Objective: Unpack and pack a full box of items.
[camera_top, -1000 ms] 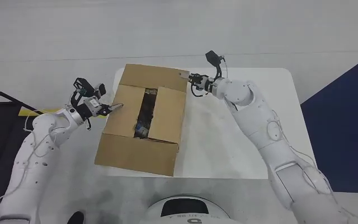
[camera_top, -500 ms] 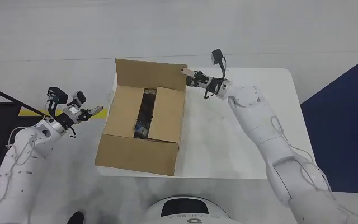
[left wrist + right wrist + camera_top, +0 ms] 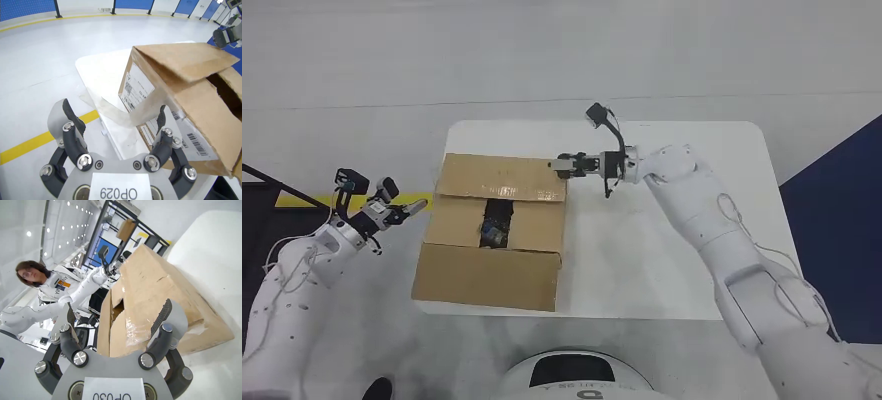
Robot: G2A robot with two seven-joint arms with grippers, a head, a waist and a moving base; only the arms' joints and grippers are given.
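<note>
We're at the flap-handling step on the box [image 3: 487, 265], which sits at the left end of the table [image 3: 672, 250]. The far flap [image 3: 504, 180] lies folded down across the top, and a dark gap beneath it shows some of the items [image 3: 492, 222] inside. The right gripper [image 3: 564, 163] is at that flap's right corner with its fingers spread wide. In the right wrist view they straddle the taped cardboard edge without clamping it, so it's pressing or guiding, not holding. The left gripper [image 3: 412, 208] hangs just off the box's left side, also spread and holding nothing. A loose strip of clear tape [image 3: 121, 113] trails from the box's corner across the space between its fingers. We can tell from the flap, which stood up earlier, that we're closing. The flap needs holding flat. Watch that the tape doesn't snag the left fingers [image 3: 72, 115].
</note>
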